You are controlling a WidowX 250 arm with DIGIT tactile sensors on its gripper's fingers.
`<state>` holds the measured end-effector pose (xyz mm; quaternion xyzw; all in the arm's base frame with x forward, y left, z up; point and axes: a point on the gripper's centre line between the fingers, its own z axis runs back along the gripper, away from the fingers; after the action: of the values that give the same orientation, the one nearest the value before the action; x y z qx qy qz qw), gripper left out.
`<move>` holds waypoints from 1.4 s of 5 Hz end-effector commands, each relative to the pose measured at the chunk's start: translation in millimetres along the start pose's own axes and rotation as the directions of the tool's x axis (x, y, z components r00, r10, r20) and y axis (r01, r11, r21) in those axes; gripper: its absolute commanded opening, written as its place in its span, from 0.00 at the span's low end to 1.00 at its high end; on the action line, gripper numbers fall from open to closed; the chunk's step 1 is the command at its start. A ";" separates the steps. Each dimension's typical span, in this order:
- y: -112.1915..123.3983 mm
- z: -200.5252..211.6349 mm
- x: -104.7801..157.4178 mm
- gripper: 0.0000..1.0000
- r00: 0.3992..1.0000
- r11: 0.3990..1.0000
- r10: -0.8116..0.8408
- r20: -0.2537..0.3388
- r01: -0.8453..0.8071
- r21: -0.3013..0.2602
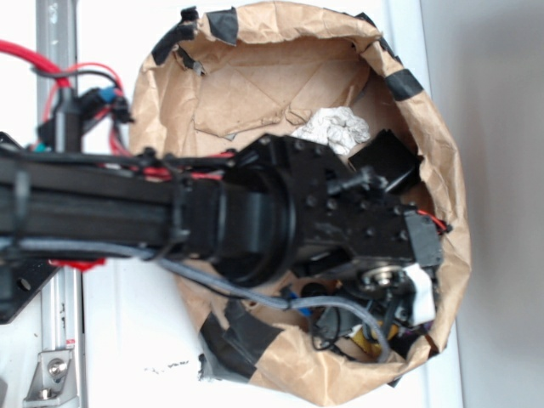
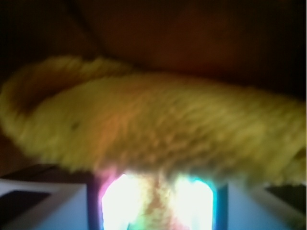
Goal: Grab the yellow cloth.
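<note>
In the exterior view, the black robot arm (image 1: 170, 212) reaches in from the left edge across the middle of the frame and ends over a crumpled brown paper nest (image 1: 255, 76) whose rim is patched with strips of black tape (image 1: 223, 24). The nest lies on a white table (image 1: 110, 340). Red wires (image 1: 51, 64) loop at the upper left, and a grey cable (image 1: 255, 293) runs along the underside of the arm toward the lower right. A crumpled white paper wad (image 1: 333, 129) sits in the upper middle of the nest, just above the arm's wrist, and a black box (image 1: 384, 157) lies just to its right, partly covered by the arm. The hand (image 1: 387, 327) points down into the lower right part of the nest, and its fingers are hidden behind the wrist and cabling here. Only a small sliver of the yellow cloth (image 1: 367, 344) shows beneath it, near the nest's lower right rim.

In the wrist view, the yellow cloth (image 2: 158, 124) fills almost the whole width of the frame as a fuzzy, blurred band, right up against the camera. The hand (image 2: 157, 203) shows at the bottom edge as two brightly lit pale fingers (image 2: 120, 201) with a fold of the cloth pinched between them, so it is closed on the cloth. Dark brown paper lies behind, across the top of the frame.
</note>
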<state>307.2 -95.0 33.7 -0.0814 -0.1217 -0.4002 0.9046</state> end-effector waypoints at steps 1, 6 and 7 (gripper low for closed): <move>-29.9 17.4 -19.1 0.00 1.000 0.999 -0.008 -0.014 0.009 0.049; -19.7 107.9 -41.6 0.00 0.975 0.986 0.114 0.189 -0.135 0.098; -17.2 113.7 -40.7 0.00 0.970 0.977 0.163 0.181 -0.184 0.104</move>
<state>260.6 -39.4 117.1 -0.0835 -0.1860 -0.3067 0.9297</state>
